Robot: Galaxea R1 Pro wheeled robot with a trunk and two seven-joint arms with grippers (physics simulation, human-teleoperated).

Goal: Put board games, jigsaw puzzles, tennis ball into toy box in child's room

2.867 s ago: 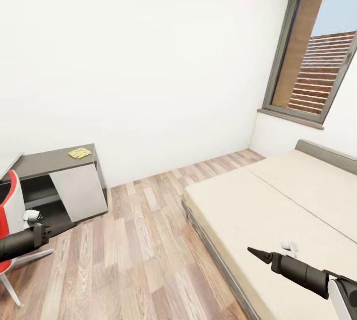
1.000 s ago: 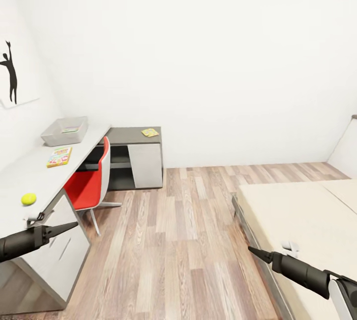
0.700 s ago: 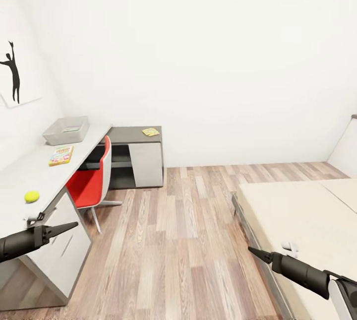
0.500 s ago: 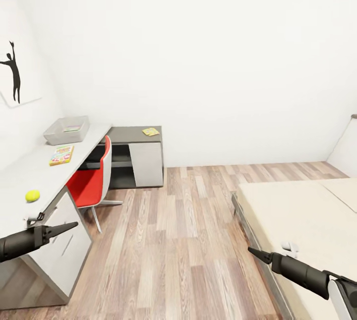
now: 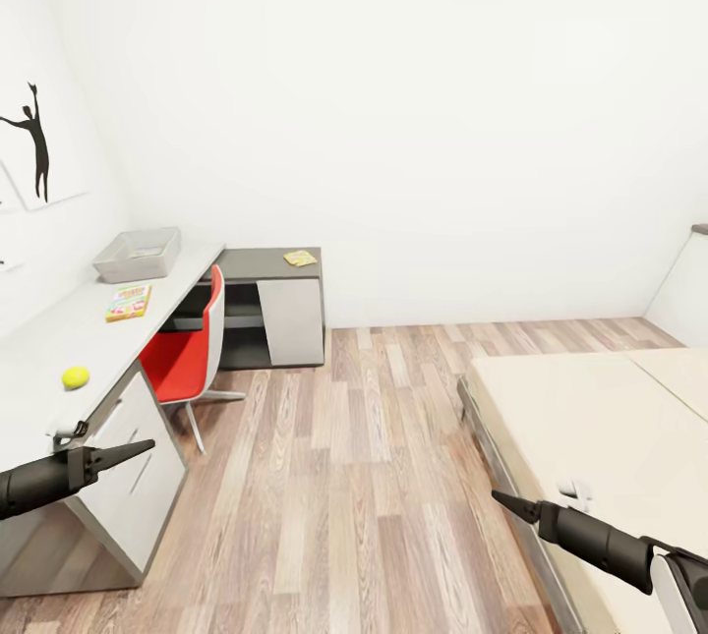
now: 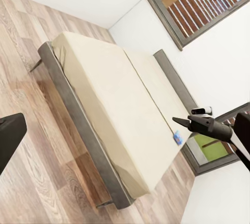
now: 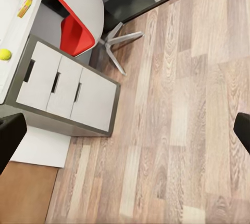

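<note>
The light-grey toy box [image 5: 138,254] stands at the far end of the pale table [image 5: 59,349] with something colourful inside. A flat colourful toy box or puzzle [image 5: 129,302] lies in front of it, and the tennis ball [image 5: 76,376] rests nearer to me. A yellowish puzzle square [image 5: 300,259] sits on the dark side desk. The beige bed [image 5: 600,418] is at the right, and a small blue flat thing [image 6: 177,138] lies on it. My left gripper [image 5: 138,446] hangs beside the table's drawers, and my right gripper [image 5: 503,497] hangs at the bed's edge. Both are open and hold nothing.
A red and white swivel chair [image 5: 187,354] is tucked at the table, next to a drawer unit [image 7: 62,91]. The dark-grey side desk [image 5: 265,305] fills the corner. Wood-plank floor [image 5: 364,477] runs between table and bed. A black silhouette picture [image 5: 37,138] hangs on the left wall.
The camera has swung left from the bed and window to the table, then backed away a little. Both arms keep the same pose.
</note>
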